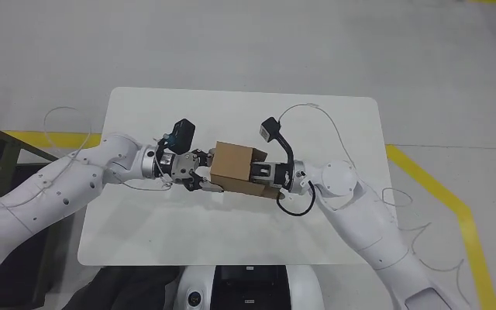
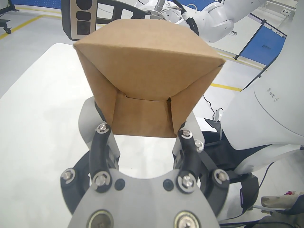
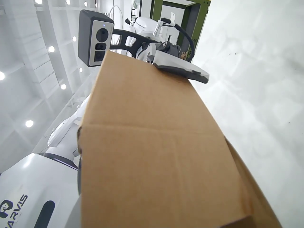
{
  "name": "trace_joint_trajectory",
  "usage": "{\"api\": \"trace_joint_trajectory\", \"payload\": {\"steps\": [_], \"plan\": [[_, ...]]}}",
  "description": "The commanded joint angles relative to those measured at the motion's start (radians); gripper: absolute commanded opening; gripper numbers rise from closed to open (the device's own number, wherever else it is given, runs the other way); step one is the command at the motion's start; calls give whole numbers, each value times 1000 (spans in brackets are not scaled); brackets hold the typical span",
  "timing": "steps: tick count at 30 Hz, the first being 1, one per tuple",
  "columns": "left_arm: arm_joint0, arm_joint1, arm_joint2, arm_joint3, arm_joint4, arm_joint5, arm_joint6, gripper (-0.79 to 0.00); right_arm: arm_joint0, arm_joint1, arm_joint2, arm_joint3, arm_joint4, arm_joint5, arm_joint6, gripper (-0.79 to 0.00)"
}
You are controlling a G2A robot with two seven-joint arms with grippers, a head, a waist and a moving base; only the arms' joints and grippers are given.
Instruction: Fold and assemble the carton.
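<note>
The brown carton (image 1: 234, 166) is held above the middle of the white table (image 1: 325, 124), between my two arms. My left gripper (image 1: 203, 172) straddles its left end, one finger on each side. In the left wrist view the carton (image 2: 147, 67) fills the space between those fingers (image 2: 88, 117), and its end flaps slant inward around a recessed panel. My right gripper (image 1: 260, 172) is shut on the carton's right end. In the right wrist view the carton (image 3: 152, 148) hides that gripper, and one left-gripper finger (image 3: 182, 71) lies over the carton's far edge.
Bare tabletop (image 2: 35, 100) lies on all sides of the carton. A dark green frame (image 1: 14, 149) stands off the table's left edge. Yellow floor tape (image 1: 434, 182) runs to the right, and thin cables (image 1: 325, 116) loop over the back of the table.
</note>
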Motion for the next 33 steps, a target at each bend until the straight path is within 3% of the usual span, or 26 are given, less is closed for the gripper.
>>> {"api": "trace_joint_trajectory", "payload": {"steps": [1,13,33], "plan": [[-1,0,0,1,2,0,3,-317,2,-1,-1,1,0,-1,1,-785],[-2,5,0,10,14,0,25,-314,-38,18,48,-41,-68,31,-14,-785],[-3,8,0,6,30,0,36,-305,20,-8,-35,-3,-80,38,-45,-785]]}}
